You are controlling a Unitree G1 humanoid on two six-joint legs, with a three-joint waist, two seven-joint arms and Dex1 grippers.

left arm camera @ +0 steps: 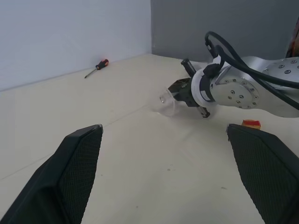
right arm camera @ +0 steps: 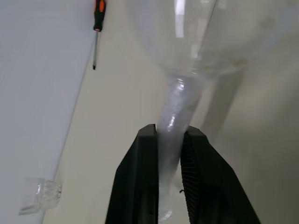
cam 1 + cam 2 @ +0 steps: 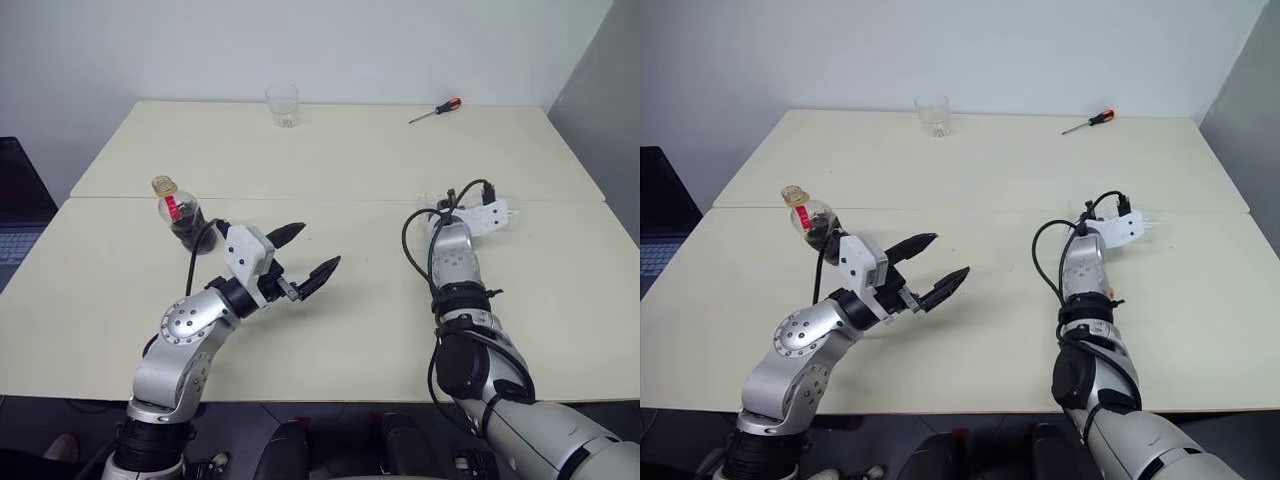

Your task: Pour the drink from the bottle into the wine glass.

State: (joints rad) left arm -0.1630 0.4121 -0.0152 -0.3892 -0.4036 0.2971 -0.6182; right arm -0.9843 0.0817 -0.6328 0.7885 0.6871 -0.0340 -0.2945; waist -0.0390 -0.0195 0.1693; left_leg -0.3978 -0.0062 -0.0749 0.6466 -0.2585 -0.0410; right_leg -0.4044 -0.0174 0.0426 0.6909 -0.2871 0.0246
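Observation:
The bottle [image 3: 178,212] stands upright on the left of the table, small and clear with a yellow cap, a red label and dark drink [image 3: 187,232] in its base. Just right of it and nearer me, my left gripper [image 3: 312,252] hangs open with nothing between its fingers. The wine glass [image 2: 205,32] lies tilted low over the table on the right, bowl pointing to the right. My right gripper [image 2: 169,133] is shut on its stem [image 2: 175,112]. In the head views my right wrist [image 3: 470,220] hides most of the glass.
A short clear tumbler [image 3: 283,105] stands at the table's far edge, and a red-handled screwdriver [image 3: 436,110] lies at the far right. A laptop [image 3: 15,215] sits off the table's left side. A seam [image 3: 330,198] runs across the tabletop.

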